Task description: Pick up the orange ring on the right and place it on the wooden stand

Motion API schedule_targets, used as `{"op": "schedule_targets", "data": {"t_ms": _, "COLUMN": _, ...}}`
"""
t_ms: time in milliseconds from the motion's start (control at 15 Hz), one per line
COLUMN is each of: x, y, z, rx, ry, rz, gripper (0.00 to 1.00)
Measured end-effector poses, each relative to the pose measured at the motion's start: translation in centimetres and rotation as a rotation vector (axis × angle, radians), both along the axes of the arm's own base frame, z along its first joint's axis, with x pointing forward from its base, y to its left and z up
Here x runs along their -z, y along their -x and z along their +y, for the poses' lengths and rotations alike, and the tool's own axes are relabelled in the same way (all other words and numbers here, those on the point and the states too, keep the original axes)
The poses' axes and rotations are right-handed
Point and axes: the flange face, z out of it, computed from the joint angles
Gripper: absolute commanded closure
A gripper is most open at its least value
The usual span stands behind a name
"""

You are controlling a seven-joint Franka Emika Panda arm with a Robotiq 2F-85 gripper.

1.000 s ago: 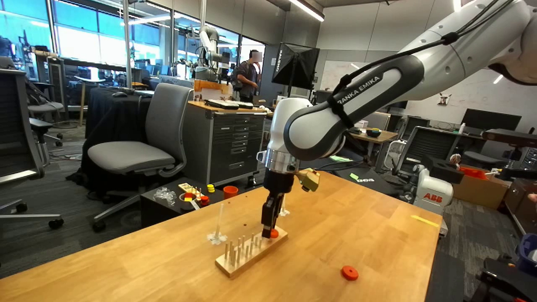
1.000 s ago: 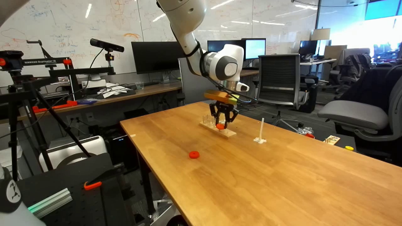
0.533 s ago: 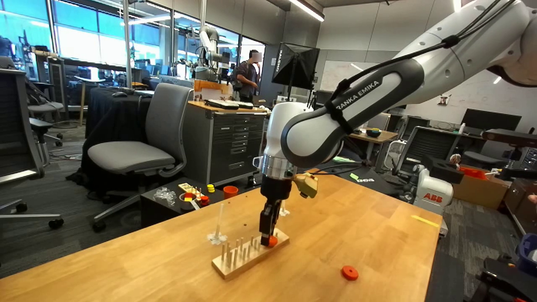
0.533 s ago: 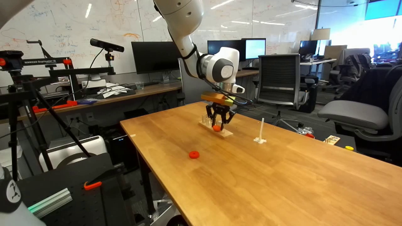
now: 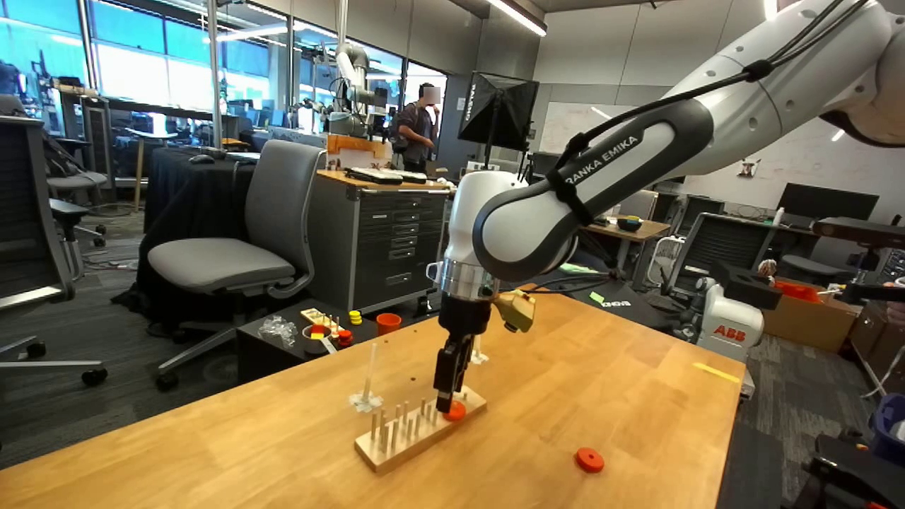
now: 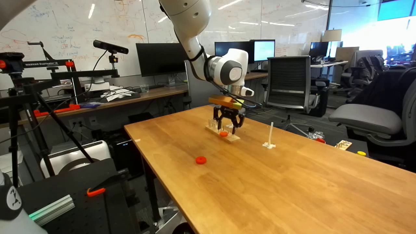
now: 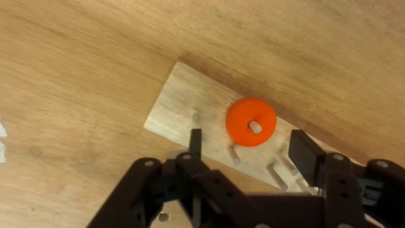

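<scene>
An orange ring [image 7: 237, 122] encircles a peg of the wooden stand [image 7: 172, 104], and the peg's tip pokes up through its hole. In an exterior view the ring [image 6: 223, 134] appears low on the stand [image 6: 233, 138], towards one end. My gripper [image 7: 246, 134] is open just above it, a finger to either side and a gap between each finger and the ring. Both exterior views show the gripper [image 6: 226, 130] pointing down over the stand. A second orange ring [image 5: 589, 459] lies flat on the table, away from the stand.
Several bare pegs [image 5: 385, 431] stand along the rest of the base. A thin upright rod [image 5: 369, 375] is taped to the table near the stand, with another rod [image 5: 478, 350] behind the gripper. A low black table [image 5: 254, 357] with small parts adjoins the table.
My gripper was low over the stand with the ring, then its fingers spread and let go. The ring now sits flat around a peg. The stand shifted slightly; the second ring stayed put.
</scene>
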Motion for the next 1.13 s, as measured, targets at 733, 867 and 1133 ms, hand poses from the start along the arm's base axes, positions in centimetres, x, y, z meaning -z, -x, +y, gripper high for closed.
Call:
{"op": "schedule_targets", "data": {"t_ms": 733, "x": -11.9, "y": -0.6, "z": 0.5, "rx": -0.054, "ry": -0.075, "rz": -0.132, "gripper": 0.0}}
{"op": "schedule_targets", "data": {"t_ms": 867, "x": -13.2, "y": -0.2, "z": 0.4, "rx": -0.049, "ry": -0.077, "rz": -0.109, "gripper": 0.0}}
{"op": "schedule_targets", "data": {"t_ms": 1133, "x": -13.5, "y": 0.2, "z": 0.2, "rx": -0.048, "ry": -0.075, "rz": -0.097, "gripper": 0.0}}
